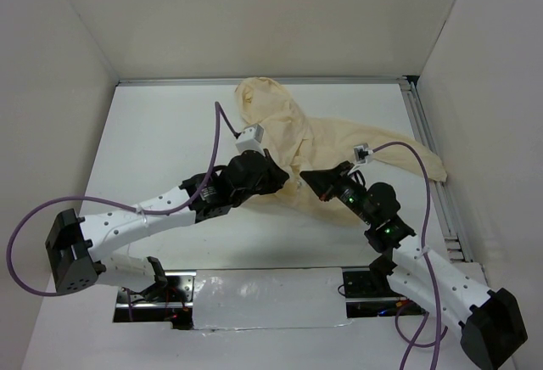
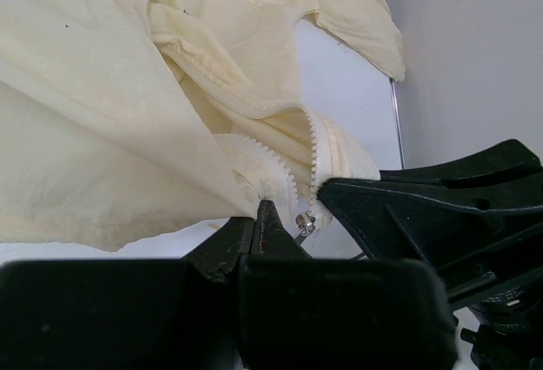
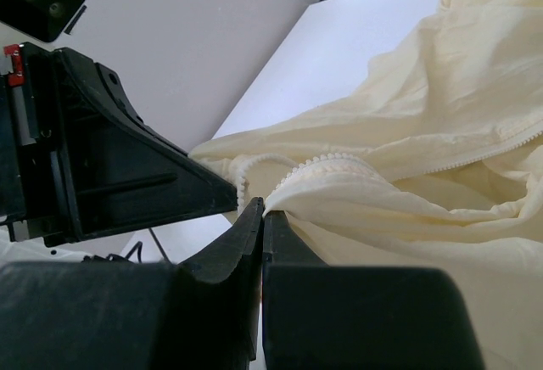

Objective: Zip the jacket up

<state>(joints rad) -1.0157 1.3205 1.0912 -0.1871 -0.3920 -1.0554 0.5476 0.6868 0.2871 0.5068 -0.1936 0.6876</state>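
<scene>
The pale cream-yellow jacket [image 1: 284,128] lies crumpled at the table's back middle, one sleeve stretched right. My left gripper [image 1: 282,179] is shut on the jacket's lower edge by the zipper; in the left wrist view its jaws [image 2: 264,206] pinch fabric [image 2: 102,132] next to the zipper teeth [image 2: 312,145] and a small metal slider [image 2: 304,226]. My right gripper [image 1: 310,180] is shut on the facing zipper edge; its jaws [image 3: 264,209] pinch the toothed hem [image 3: 322,162] of the jacket [image 3: 424,132]. The two grippers sit close together, nearly touching.
White walls enclose the table on three sides. An aluminium rail [image 1: 434,166] runs along the right edge under the sleeve end. Purple cables [image 1: 222,128] loop over both arms. A foil-taped strip [image 1: 263,298] lies between the arm bases.
</scene>
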